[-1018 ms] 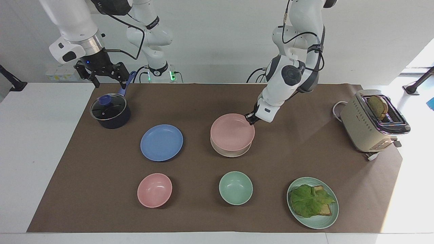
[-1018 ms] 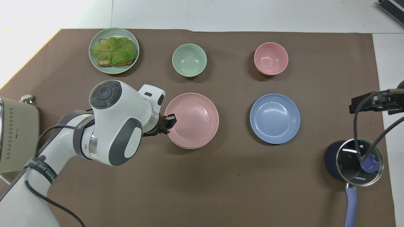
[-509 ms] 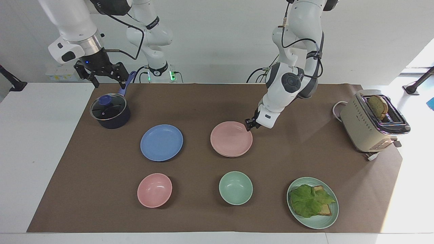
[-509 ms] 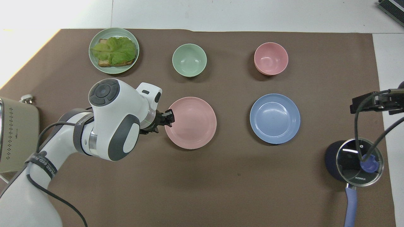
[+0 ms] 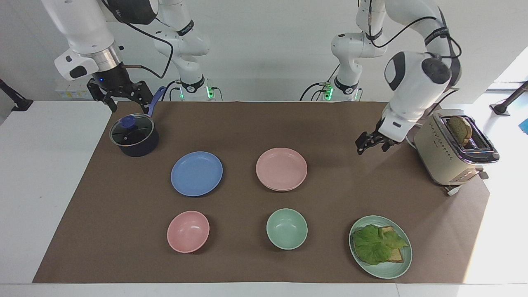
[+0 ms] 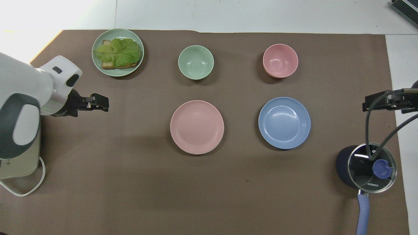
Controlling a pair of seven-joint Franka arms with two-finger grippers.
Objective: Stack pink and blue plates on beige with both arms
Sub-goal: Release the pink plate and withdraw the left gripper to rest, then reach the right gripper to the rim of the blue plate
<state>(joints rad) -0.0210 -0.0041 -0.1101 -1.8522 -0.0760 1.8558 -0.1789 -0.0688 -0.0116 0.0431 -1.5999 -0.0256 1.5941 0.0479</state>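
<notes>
In the facing view you see the pink plate sitting on the beige plate, of which only a thin rim shows at its 6 o'clock edge. The blue plate lies alone on the brown mat at 9 o'clock from the pink one. The left gripper hangs over bare mat at 3 o'clock of the stack, beside the toaster, its jaws spread and empty. The right gripper waits above the lidded saucepan, jaws apart, holding nothing. A pink bowl, a green bowl and a green plate with lettuce and bread line the 6 o'clock edge. Nothing stands between the blue plate and the stack.

In the overhead view your left gripper is at 9 o'clock of the pink plate, well apart from it. The blue plate lies at 3 o'clock.

A second ago the left gripper pinched the pink plate's rim above the beige plate; it has since let go and pulled away toward the toaster.
</notes>
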